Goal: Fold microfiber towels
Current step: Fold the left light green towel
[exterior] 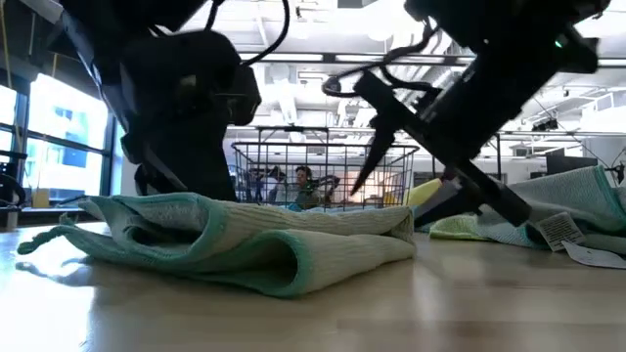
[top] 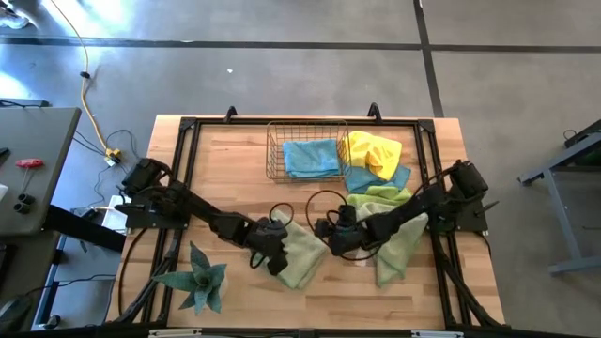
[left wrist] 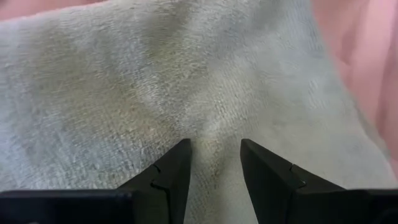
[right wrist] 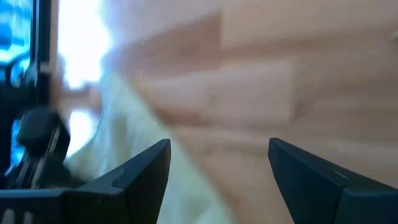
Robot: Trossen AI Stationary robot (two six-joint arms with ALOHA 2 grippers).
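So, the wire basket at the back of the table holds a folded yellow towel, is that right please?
Not quite: the towel in the wire basket is light blue, as the high view shows. The yellow towel lies beside the basket, on the pile to its right.

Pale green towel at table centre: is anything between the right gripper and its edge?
Nothing visible. The right gripper hangs open beside the pale green towel, with only bare table between its fingers and the cloth's edge just off one finger. The left gripper is already down on the same towel from the other side.
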